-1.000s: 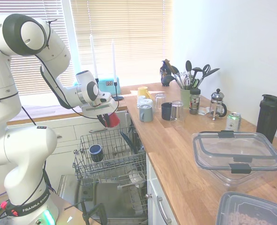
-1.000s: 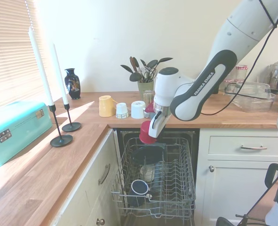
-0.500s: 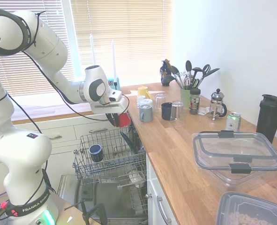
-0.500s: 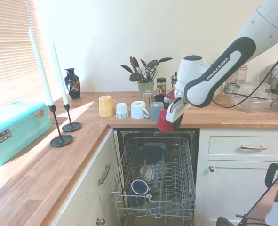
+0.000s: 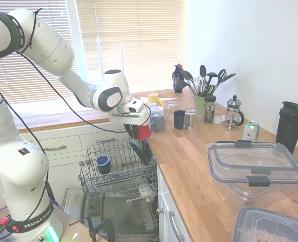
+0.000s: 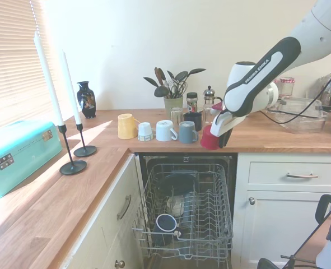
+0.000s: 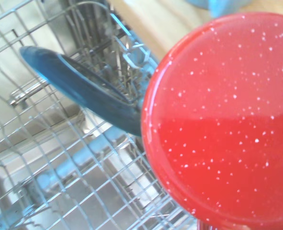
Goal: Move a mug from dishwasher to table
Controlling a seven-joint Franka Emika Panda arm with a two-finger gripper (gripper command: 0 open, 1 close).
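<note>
In the first exterior view we read the scene from the left: the dishwasher (image 5: pixel 119 171) stands open at lower left with its wire rack pulled out and a dark blue mug (image 5: pixel 103 164) in it, then the gripper (image 5: pixel 137 132) at centre left carries the red mug (image 5: pixel 141 131) mouth-down over the near edge of the table (image 5: pixel 199 176). The fingers are clamped on the mug, which hangs in the air, touching neither rack nor wood. To finish the carry well, we judge the arm should go further over the bare planks, keeping clear of the grey-blue mug (image 5: pixel 157 121) and the cups behind it, then lower until the rim rests flat before letting go. In the wrist view the mug's speckled red base (image 7: pixel 222 124) fills the right half, with a dark blue plate (image 7: pixel 84 88) in the rack at left. The mug's handle seems hidden behind the fingers; we cannot tell which way it points.
</note>
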